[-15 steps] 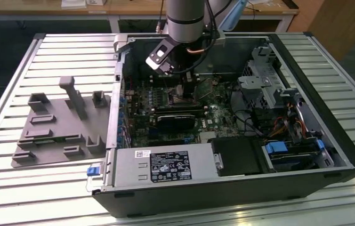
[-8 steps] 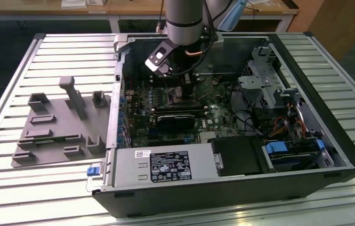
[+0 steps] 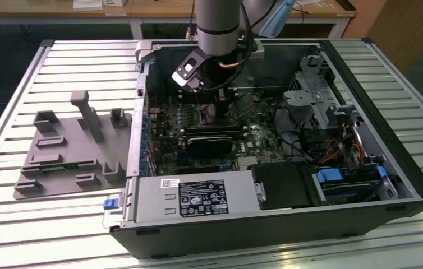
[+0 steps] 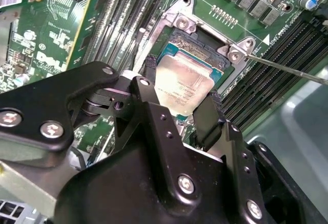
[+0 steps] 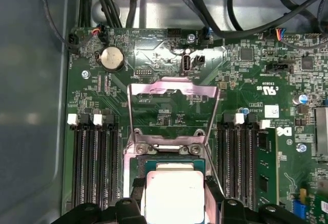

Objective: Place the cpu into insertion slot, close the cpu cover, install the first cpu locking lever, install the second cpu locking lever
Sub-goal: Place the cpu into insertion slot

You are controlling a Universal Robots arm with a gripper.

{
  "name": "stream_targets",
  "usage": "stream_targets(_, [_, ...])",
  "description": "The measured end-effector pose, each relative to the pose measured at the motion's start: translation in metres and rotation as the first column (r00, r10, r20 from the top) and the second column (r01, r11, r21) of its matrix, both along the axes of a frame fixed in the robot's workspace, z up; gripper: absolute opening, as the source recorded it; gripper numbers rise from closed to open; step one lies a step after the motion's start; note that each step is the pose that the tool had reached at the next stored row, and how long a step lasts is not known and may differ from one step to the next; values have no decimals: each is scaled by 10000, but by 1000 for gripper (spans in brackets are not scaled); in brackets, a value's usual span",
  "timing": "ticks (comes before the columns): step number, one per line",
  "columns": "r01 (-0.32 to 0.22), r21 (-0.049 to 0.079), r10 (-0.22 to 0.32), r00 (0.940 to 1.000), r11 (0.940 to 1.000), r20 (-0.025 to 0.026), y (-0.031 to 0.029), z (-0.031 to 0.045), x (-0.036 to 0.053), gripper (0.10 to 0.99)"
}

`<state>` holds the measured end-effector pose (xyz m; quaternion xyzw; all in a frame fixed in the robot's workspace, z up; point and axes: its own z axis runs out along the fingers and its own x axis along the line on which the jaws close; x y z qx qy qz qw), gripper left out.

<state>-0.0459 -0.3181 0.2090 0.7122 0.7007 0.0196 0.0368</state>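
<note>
In both wrist views my gripper [image 4: 179, 90] is shut on the cpu [image 4: 189, 83], a flat square chip with a pale silvery top. Black fingers [image 4: 207, 114] press on two opposite edges. The cpu hangs just over the insertion slot [image 4: 197, 43], whose dark centre and metal rim show past the chip's far edge. In the first wrist view the cpu [image 5: 174, 196] sits between the fingers [image 5: 137, 188], and the cpu cover [image 5: 171, 87], a thin silvery frame with a window, stands swung open beyond the slot [image 5: 174, 154]. A thin lever rod [image 4: 287, 67] sticks out beside the slot. In the exterior view the gripper [image 3: 215, 109] reaches down into the open case.
Long black memory slots [image 5: 92, 157] flank the socket on both sides. Cables [image 5: 205, 3] run along the case wall, near a coin battery [image 5: 111, 58]. A black graphics card [image 3: 211, 143] and grey power-supply box [image 3: 193, 199] lie nearer. A grey fixture tray [image 3: 69, 151] sits on the exterior view's left.
</note>
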Motion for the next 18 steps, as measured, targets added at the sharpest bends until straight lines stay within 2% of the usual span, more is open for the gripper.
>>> stream_targets(11, [53, -41, -53, 10000, 10000, -7, 53, -127, -33, 537])
stream_targets(18, [71, -50, -71, 10000, 10000, -18, 67, -174, -37, 537])
